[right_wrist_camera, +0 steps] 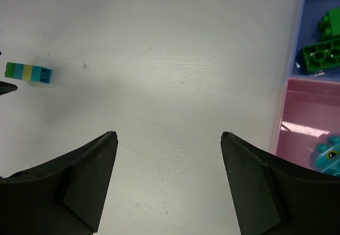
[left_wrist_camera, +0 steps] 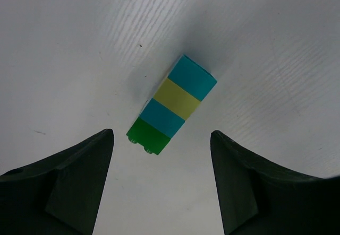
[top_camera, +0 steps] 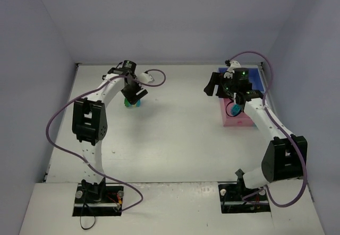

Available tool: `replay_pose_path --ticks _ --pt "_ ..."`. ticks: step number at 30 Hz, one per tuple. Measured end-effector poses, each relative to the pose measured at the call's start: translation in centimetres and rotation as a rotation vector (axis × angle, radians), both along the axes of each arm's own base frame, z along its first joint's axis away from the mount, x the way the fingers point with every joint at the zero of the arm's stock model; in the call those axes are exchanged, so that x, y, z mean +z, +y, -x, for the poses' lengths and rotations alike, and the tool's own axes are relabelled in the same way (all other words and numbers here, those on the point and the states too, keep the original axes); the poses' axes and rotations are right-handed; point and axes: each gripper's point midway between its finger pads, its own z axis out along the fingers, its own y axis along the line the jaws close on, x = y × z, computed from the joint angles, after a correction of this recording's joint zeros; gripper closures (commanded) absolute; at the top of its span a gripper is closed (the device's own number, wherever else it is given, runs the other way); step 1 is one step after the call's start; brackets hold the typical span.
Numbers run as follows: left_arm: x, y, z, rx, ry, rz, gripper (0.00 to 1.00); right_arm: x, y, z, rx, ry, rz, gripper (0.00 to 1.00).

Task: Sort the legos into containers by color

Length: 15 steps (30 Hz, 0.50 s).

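A stack of four legos (left_wrist_camera: 171, 105), cyan, yellow-green, cyan and dark green, lies on the white table. It also shows in the top view (top_camera: 133, 103) and far left in the right wrist view (right_wrist_camera: 29, 72). My left gripper (left_wrist_camera: 162, 134) is open and empty just above it, the stack lying ahead of the fingertips; the top view shows the gripper (top_camera: 133, 93) over the stack. My right gripper (right_wrist_camera: 169, 134) is open and empty over bare table, left of the trays (top_camera: 215, 85). The blue tray (right_wrist_camera: 319, 4) holds dark green bricks (right_wrist_camera: 321, 57). The pink tray (right_wrist_camera: 303, 102) holds a cyan brick (right_wrist_camera: 329, 155).
The joined blue tray (top_camera: 256, 77) and pink tray (top_camera: 236, 121) sit at the back right, partly under the right arm. A bit of a light blue tray shows beside the pink tray. Grey walls close the table on three sides. Purple cables loop beside both arms.
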Motion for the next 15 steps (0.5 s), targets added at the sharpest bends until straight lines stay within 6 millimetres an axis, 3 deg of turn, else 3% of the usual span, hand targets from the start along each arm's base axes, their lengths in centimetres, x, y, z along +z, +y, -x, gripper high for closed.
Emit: replay_pose_path --ticks 5,12,14,15 --pt "-2.1 0.2 0.3 -0.029 0.048 -0.025 0.35 -1.5 0.1 1.6 0.009 0.039 -0.010 0.24" --pt "-3.3 0.0 -0.6 -0.050 0.039 -0.032 0.36 -0.2 0.5 1.9 0.033 0.003 -0.030 0.24" --pt "-3.7 0.0 -0.8 -0.051 0.038 -0.031 0.39 -0.2 0.6 1.9 0.039 0.004 -0.034 0.24" --pt "-3.9 -0.1 -0.8 -0.053 0.040 -0.031 0.47 -0.2 0.6 2.0 0.042 0.007 -0.036 0.24"
